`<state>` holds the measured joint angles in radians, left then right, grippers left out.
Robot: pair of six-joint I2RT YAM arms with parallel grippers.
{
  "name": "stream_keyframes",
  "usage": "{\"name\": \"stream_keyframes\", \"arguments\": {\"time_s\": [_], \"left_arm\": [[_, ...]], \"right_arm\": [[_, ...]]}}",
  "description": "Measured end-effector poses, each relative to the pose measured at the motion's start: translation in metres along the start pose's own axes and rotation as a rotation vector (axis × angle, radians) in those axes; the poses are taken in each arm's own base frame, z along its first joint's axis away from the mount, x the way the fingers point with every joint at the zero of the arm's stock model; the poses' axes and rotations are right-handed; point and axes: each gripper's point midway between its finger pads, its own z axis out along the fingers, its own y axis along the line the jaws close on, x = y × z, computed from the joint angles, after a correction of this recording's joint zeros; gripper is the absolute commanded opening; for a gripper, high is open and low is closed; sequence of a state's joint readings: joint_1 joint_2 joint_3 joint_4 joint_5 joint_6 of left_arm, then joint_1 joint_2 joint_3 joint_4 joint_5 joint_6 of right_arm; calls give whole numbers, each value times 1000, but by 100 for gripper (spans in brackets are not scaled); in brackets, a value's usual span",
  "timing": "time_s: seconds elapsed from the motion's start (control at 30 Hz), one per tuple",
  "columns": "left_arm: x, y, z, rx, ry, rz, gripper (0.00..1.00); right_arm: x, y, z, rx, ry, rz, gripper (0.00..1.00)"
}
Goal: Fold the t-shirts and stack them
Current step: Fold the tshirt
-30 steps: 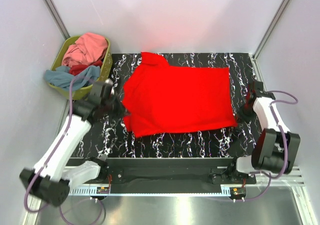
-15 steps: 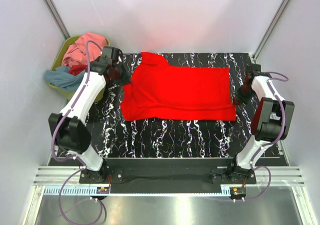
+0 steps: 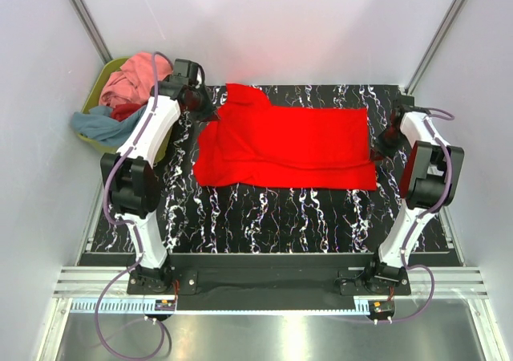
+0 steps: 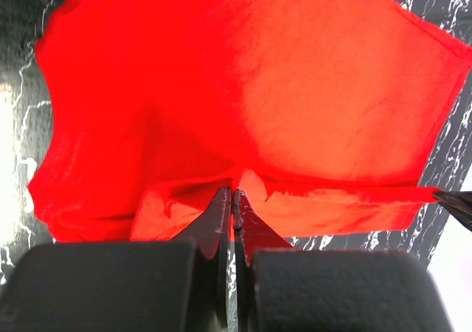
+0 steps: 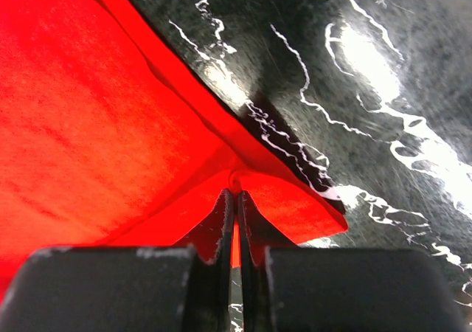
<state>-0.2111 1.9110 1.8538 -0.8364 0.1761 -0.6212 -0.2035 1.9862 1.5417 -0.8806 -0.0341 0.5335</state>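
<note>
T-shirt (image 3: 288, 148), bright red, is lying spread across the far half of the black, white-veined mat (image 3: 264, 217), with one sleeve pointing toward the far left.

You are pinching its left side, near that sleeve, with the left gripper (image 4: 232, 193); the jaws are pressing together on a raised fold of red cloth. The right gripper (image 5: 234, 195) is gripping the right edge close to a corner, jaws likewise clamped on the fabric, which is puckering at the tips.

An olive-green basket (image 3: 120, 148) is sitting off the mat's far left corner, holding a pink shirt (image 3: 140, 76), a grey-blue shirt (image 3: 100, 122) and a dark red shirt (image 3: 128, 110), all bunched.

Plain white walls (image 3: 280, 24) are enclosing the cell on three sides. A ribbed metal rail (image 3: 264, 293) is running along the near edge.
</note>
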Motion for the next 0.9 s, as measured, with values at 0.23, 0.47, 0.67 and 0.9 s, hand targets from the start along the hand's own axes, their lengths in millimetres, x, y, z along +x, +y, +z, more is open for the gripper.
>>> {"name": "stream_keyframes", "arguments": {"time_s": [0.23, 0.47, 0.67, 0.9], "left_arm": [[-14, 4, 7, 1, -12, -8, 0], [-22, 1, 21, 20, -2, -7, 0], [-18, 3, 35, 28, 35, -3, 0], [-29, -5, 41, 59, 24, 6, 0]], "right_arm": [[-1, 3, 7, -1, 20, -2, 0], [-5, 5, 13, 1, 22, -2, 0], [-7, 6, 19, 6, 30, -1, 1], [-6, 4, 24, 15, 43, 1, 1]]}}
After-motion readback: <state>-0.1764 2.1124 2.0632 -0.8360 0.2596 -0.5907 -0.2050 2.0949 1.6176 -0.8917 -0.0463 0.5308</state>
